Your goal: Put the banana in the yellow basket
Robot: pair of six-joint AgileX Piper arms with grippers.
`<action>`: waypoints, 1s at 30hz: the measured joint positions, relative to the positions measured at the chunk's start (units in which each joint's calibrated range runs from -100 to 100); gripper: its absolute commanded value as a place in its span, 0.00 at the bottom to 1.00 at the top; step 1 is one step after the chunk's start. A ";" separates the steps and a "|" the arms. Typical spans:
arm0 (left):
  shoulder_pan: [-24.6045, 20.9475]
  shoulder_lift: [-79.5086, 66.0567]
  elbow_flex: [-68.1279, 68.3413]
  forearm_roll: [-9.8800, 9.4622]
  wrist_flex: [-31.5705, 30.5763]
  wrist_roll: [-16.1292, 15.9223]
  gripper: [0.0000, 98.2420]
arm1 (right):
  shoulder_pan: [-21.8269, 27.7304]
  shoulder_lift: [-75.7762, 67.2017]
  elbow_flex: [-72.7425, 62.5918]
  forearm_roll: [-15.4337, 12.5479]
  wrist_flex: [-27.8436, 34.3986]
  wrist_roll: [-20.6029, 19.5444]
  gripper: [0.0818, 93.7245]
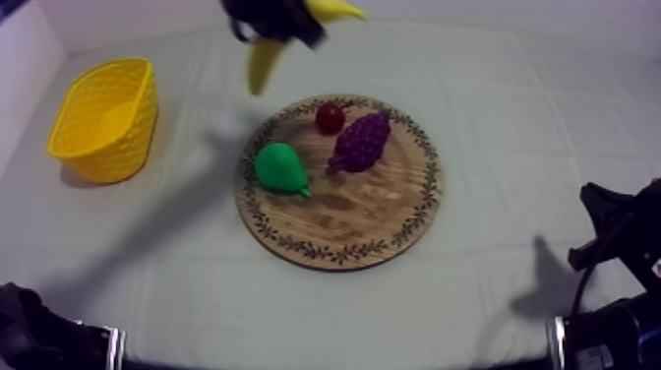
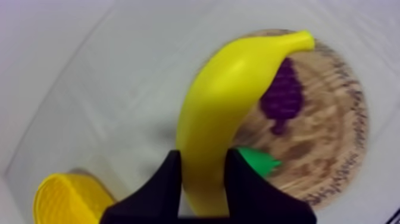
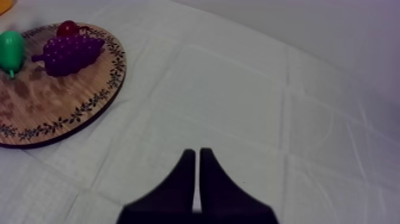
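Observation:
My left gripper (image 1: 278,28) hangs high above the table's far side, shut on the yellow banana (image 1: 264,63), whose ends stick out on both sides of it. In the left wrist view the banana (image 2: 229,101) is clamped between the black fingers (image 2: 168,179), above the cloth between the wooden board (image 2: 333,137) and the yellow basket (image 2: 65,199). The basket (image 1: 106,118) stands at the left of the table. The board (image 1: 339,221) carries a green pear (image 1: 280,167), purple grapes (image 1: 360,142) and a small red fruit (image 1: 330,117). My right gripper (image 3: 197,173) is shut on nothing, low over bare cloth.
The right arm (image 1: 615,256) rests at the table's right edge. In the right wrist view the board (image 3: 71,113) with the pear (image 3: 12,50), grapes (image 3: 68,53) and red fruit (image 3: 67,28) lies off to one side. White walls border the table's far and left sides.

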 measured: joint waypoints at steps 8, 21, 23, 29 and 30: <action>-13.50 -9.17 11.51 0.07 -6.19 -1.66 0.19 | 0.00 0.00 0.00 0.00 0.00 0.00 0.00; -30.42 -0.85 12.92 0.84 -11.58 -2.31 0.19 | 0.00 0.00 0.00 0.00 0.00 0.04 0.00; -31.77 0.99 13.28 0.97 -12.02 -2.17 0.19 | 0.00 0.00 0.00 0.00 0.00 0.04 0.00; -32.61 4.55 16.97 1.28 -15.01 -1.35 0.19 | 0.00 0.00 0.00 0.00 0.00 0.04 0.00; -32.57 5.02 17.83 1.39 -15.62 -1.11 0.19 | 0.00 0.00 0.00 0.00 0.00 0.04 0.00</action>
